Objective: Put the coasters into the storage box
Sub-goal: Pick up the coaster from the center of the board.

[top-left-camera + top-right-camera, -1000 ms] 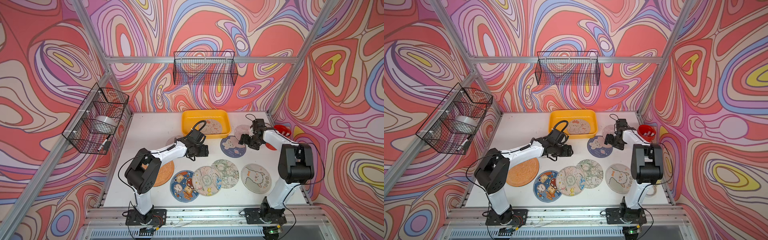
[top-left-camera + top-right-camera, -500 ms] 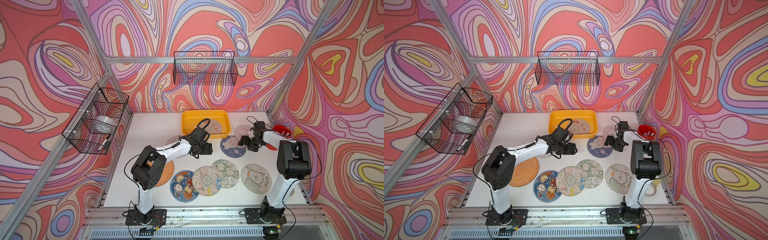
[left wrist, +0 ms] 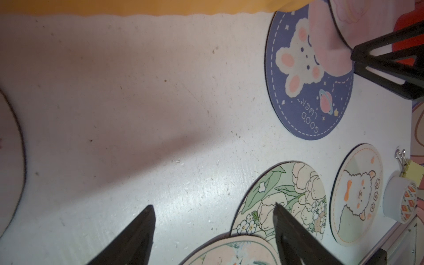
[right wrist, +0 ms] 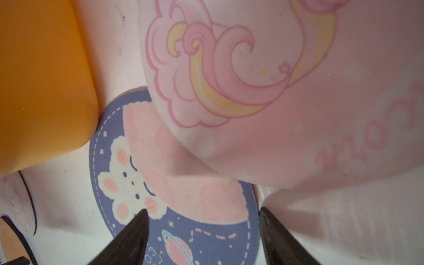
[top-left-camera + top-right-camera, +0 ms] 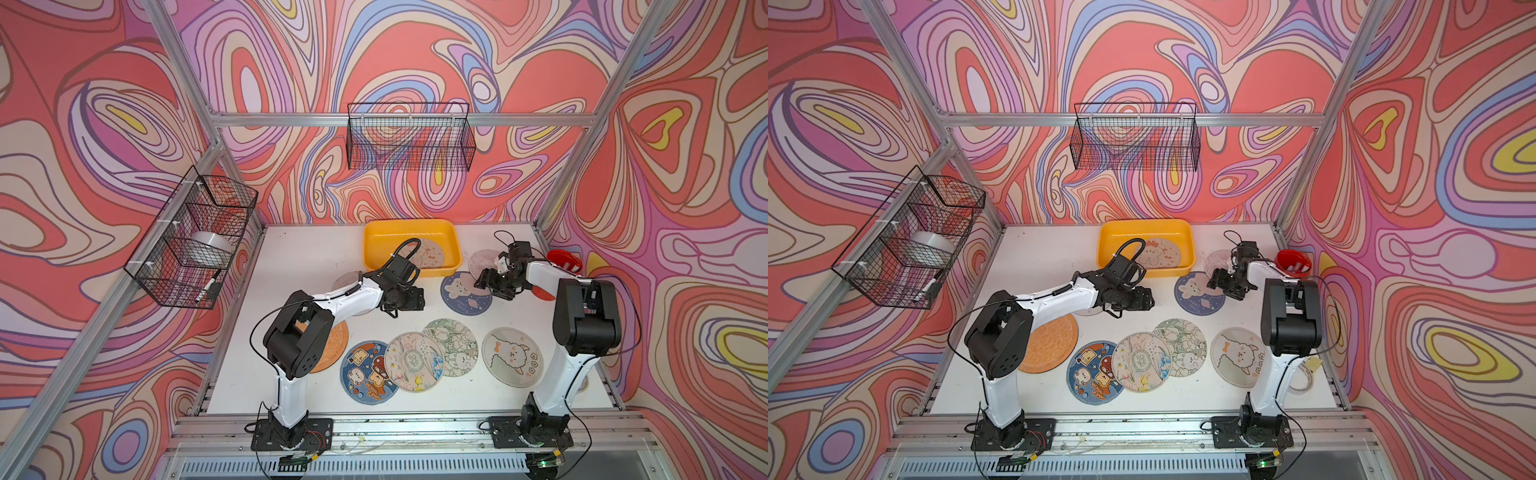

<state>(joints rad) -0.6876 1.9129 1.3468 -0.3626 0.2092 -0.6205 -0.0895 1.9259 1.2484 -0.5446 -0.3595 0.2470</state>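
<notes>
Swirling pink, red and lilac walls close in a white surface (image 5: pixel 299 257). The yellow storage box (image 5: pixel 370 249) sits at its far edge, with one cream coaster (image 5: pixel 426 254) lying flat inside. The left hand (image 3: pixel 213 205) hangs just in front of the box, fingers spread and nothing between them, bare surface beneath. The right hand (image 4: pixel 202 210) is spread and empty too, poised over the rim of the blue rabbit coaster (image 5: pixel 461 297), which lies just beside the box's near right corner. Behind it the pink coaster (image 4: pixel 275 114) overlaps the rabbit one and throws a shadow on it. It seems tipped up at that edge, though the wrist view is too close to be sure. A whitish coaster (image 5: pixel 349 282) shows partly under the left arm. Along the front lie the orange coaster (image 5: pixel 1054 343), the toast coaster (image 5: pixel 368 374) and the floral coaster (image 5: pixel 413 361), which laps its two neighbours. Next come the green flower coaster (image 5: pixel 455 345) and, apart, the lamb coaster (image 5: pixel 513 357).
</notes>
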